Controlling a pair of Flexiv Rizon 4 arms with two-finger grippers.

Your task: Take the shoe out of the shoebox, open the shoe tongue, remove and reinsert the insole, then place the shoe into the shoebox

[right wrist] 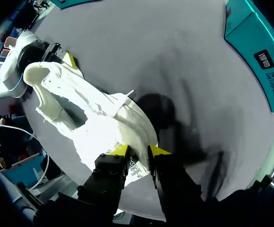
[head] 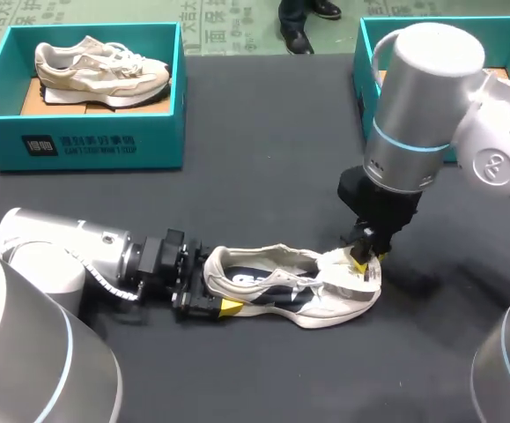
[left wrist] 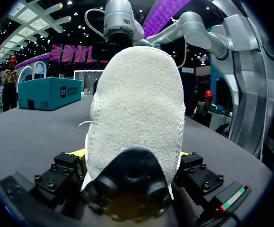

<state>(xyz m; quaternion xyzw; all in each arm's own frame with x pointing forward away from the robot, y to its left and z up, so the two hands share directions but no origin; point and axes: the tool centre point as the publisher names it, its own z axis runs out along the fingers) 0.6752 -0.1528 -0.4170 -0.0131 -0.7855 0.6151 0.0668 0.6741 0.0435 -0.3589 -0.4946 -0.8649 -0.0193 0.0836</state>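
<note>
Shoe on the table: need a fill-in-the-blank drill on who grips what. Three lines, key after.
The left gripper is shut on the ____ end of the shoe.
The right gripper, pointing ____ at the table, is shut on the tongue.
The shoebox at the table's far left holds exactly ____ other shoe.
Missing words: heel; down; one.
</note>
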